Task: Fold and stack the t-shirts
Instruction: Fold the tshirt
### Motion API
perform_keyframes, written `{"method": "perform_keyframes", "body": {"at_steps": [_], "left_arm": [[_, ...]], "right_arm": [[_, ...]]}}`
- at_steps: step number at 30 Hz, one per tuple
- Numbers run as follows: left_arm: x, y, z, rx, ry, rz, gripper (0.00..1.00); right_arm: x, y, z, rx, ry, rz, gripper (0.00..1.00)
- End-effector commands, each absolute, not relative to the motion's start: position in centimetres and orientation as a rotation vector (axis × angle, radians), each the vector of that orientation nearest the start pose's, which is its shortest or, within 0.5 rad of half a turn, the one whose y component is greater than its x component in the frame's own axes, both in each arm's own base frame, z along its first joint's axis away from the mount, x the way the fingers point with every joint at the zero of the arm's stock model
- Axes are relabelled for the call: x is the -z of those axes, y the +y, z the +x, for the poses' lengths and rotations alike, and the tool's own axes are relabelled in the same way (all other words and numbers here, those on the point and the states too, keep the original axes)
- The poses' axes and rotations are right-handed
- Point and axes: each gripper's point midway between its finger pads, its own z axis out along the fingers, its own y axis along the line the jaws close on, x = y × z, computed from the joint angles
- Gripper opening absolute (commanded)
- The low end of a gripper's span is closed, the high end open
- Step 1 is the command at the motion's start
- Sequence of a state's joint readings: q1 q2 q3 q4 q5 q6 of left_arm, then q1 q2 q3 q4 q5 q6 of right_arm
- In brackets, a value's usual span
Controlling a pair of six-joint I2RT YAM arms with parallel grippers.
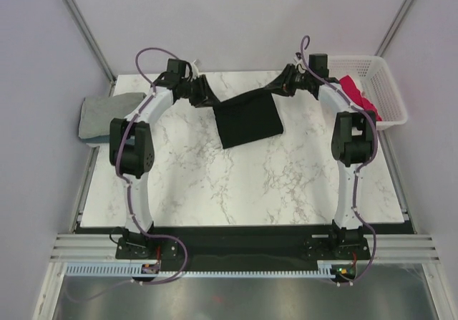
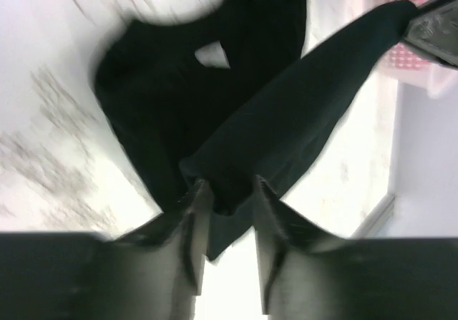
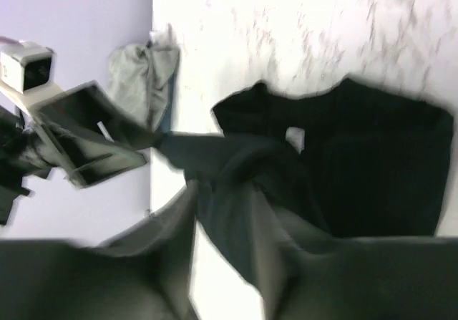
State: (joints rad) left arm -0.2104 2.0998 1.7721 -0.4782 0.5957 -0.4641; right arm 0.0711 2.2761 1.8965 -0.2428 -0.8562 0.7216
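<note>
The black t-shirt [image 1: 248, 122] lies upper centre on the worktop [image 1: 215, 184]. Cloth runs into the left gripper [image 1: 197, 91] and right gripper [image 1: 281, 87]; I cannot tell whether either clamps it. I judge it light and limp: grasp edges, pinching firmly.

Black t-shirt [image 1: 247, 119] matt cloth; table [image 1: 215, 184] smooth marble-look; basket [image 1: 390, 87] white plastic lattice.
</note>
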Motion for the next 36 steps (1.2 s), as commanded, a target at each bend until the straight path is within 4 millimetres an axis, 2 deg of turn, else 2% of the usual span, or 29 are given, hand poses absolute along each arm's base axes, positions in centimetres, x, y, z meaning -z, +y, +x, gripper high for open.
{"method": "perform_keyframes", "body": {"at_steps": [1, 2, 3, 4, 5, 6, 7, 8, 9, 10, 12, 13, 16, 18, 21, 24, 27, 29, 31, 33, 36], "left_arm": [[-16.8, -20.4, 56.0, 0.712, 2.227, 0.086, 0.78], [-17.5, -20.3, 56.6, 0.656, 2.206, 0.087, 0.87], [-18.7, -20.1, 57.1, 0.63, 2.175, 0.088, 0.89], [-21.2, -20.0, 57.2, 0.624, 2.123, 0.099, 0.9], [-22.2, -19.9, 56.9, 0.622, 2.108, 0.099, 0.9], [-22.7, -19.8, 56.5, 0.621, 2.107, 0.097, 0.91], [-22.0, -19.7, 55.5, 0.632, 2.137, 0.092, 0.9], [-22.9, -19.6, 54.4, 0.642, 2.137, 0.094, 0.9], [-22.5, -19.6, 53.4, 0.66, 2.162, 0.092, 0.89], [-20.2, -19.7, 51.9, 0.683, 2.23, 0.077, 0.88], [-19.5, -19.9, 49.9, 0.728, 2.275, 0.091, 0.86], [-17.8, -20.3, 48.4, 0.782, 2.325, 0.093, 0.85], [-16.5, -20.9, 45.9, 0.874, 2.377, 0.101, 0.83], [-16.6, -21.7, 45.0, 0.945, 2.377, 0.128, 0.83], [-16.8, -22.6, 44.5, 1.03, 2.367, 0.157, 0.82], [-16.7, -23.4, 44.9, 1.079, 2.351, 0.184, 0.82], [-15.3, -23.1, 45.5, 1.041, 2.379, 0.156, 0.82], [-14.1, -22.6, 45.6, 1.015, 2.415, 0.138, 0.84], [-13.4, -22.4, 45.6, 1.014, 2.437, 0.122, 0.89], [-12.6, -22.2, 45.5, 1.022, 2.461, 0.097, 0.93], [-11.5, -22.2, 45.5, 1.032, 2.49, 0.067, 0.93]], "right_arm": [[-18.5, 20.7, 58.4, -1.344, 2.079, 0.04, 0.48], [-19.1, 20.6, 58.6, -1.322, 2.052, -0.017, 0.68], [-20.0, 20.7, 58.4, -1.332, 2.034, -0.055, 0.7], [-21.5, 20.2, 58.0, -1.326, 2.009, -0.076, 0.71], [-22.1, 19.7, 57.7, -1.322, 2.006, -0.08, 0.72], [-22.5, 19.2, 57.5, -1.309, 2.008, -0.072, 0.74], [-23.0, 18.2, 56.9, -1.292, 2.014, -0.056, 0.74], [-22.7, 17.8, 56.3, -1.286, 2.038, -0.043, 0.74], [-22.1, 17.5, 55.8, -1.258, 2.051, -0.079, 0.74], [-21.5, 17.3, 55.0, -1.241, 2.079, -0.082, 0.73], [-19.6, 16.9, 53.7, -1.229, 2.147, -0.078, 0.73], [-18.5, 16.7, 52.9, -1.238, 2.177, -0.062, 0.73], [-16.1, 16.0, 52.2, -1.232, 2.225, -0.054, 0.73], [-14.8, 15.7, 51.9, -1.216, 2.263, -0.055, 0.73], [-12.5, 15.1, 52.8, -1.176, 2.302, -0.067, 0.73], [-10.7, 14.9, 53.3, -1.16, 2.335, -0.062, 0.73], [-9.6, 14.8, 53.5, -1.154, 2.354, -0.057, 0.73], [-9.5, 14.9, 53.7, -1.159, 2.352, -0.055, 0.73], [-10.7, 14.9, 54.2, -1.156, 2.325, -0.066, 0.73], [-12.8, 15.3, 54.7, -1.167, 2.281, -0.075, 0.73], [-15.5, 15.6, 55.1, -1.197, 2.227, -0.067, 0.73]]}}
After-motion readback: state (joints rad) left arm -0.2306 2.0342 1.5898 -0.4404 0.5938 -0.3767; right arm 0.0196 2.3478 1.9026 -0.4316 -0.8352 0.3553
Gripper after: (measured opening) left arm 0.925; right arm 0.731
